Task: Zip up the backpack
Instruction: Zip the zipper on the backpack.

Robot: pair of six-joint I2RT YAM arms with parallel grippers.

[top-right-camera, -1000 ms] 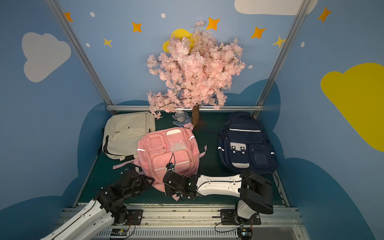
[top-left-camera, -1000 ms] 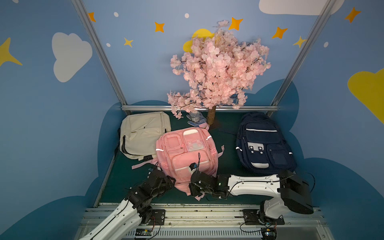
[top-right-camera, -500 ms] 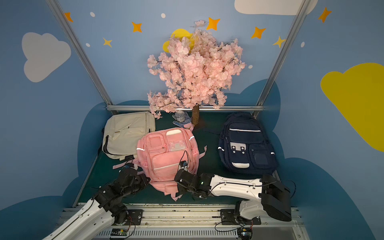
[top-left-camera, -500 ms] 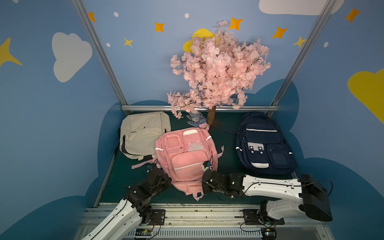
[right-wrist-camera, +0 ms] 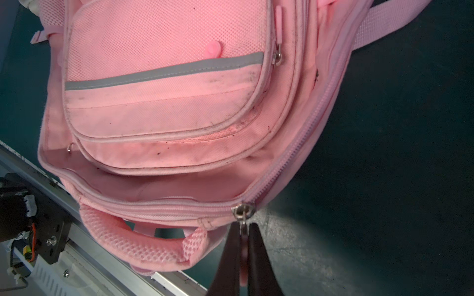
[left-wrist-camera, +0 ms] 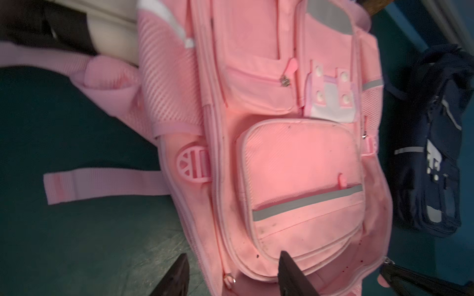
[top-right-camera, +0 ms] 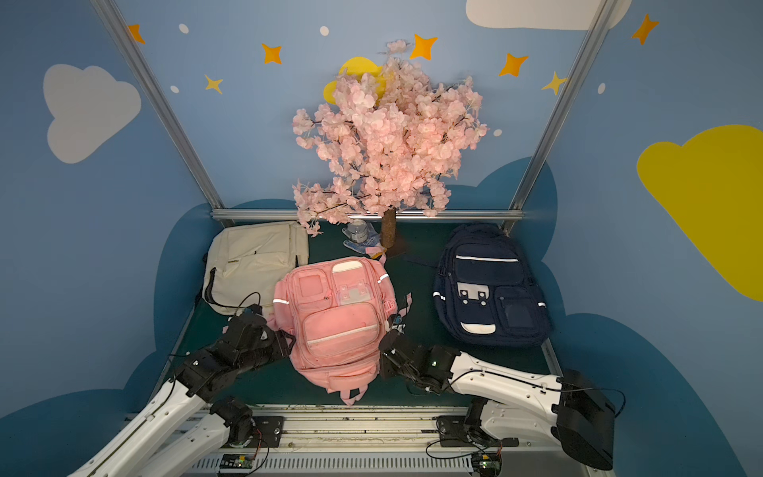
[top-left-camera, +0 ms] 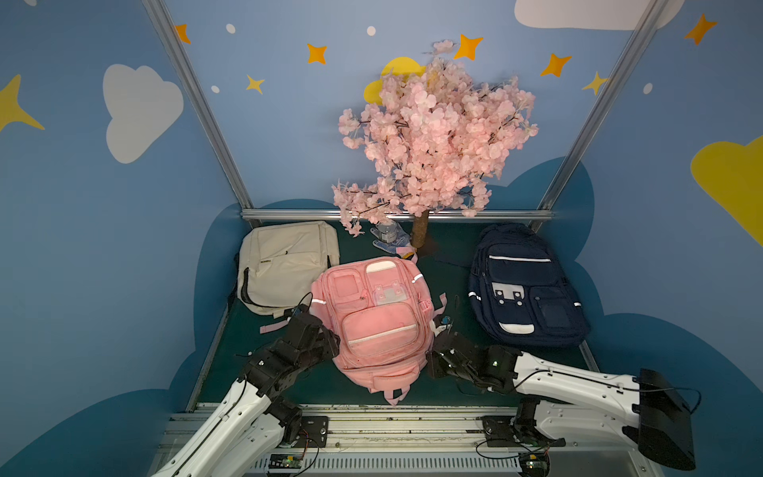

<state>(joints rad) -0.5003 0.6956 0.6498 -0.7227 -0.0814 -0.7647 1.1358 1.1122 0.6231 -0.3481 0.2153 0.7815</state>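
The pink backpack point(top-left-camera: 380, 322) point(top-right-camera: 338, 318) lies flat mid-table, its carry handle toward the arms. My right gripper point(right-wrist-camera: 243, 226) point(top-left-camera: 431, 363) is shut on the pink zipper pull point(right-wrist-camera: 243, 246) at the bag's near right corner, just behind the metal slider point(right-wrist-camera: 243, 208). Beyond the slider the zipper teeth are joined; a gap into the compartment point(right-wrist-camera: 143, 184) runs along the bag's near end. My left gripper point(left-wrist-camera: 233, 256) point(top-left-camera: 332, 345) stands open at the near left corner, its jaws either side of the seam. A second slider ring point(left-wrist-camera: 229, 278) sits between them, untouched.
A cream backpack point(top-left-camera: 285, 260) lies at the back left and a navy backpack point(top-left-camera: 524, 289) at the right. The pink blossom tree point(top-left-camera: 433, 136) stands at the back, with a small can point(top-left-camera: 387, 235) at its foot. The metal rail point(top-left-camera: 371, 417) borders the near edge.
My right gripper has travelled rightward along the bag's near end with the pull, dragging the slider to the corner. The left gripper has opened at the left corner.
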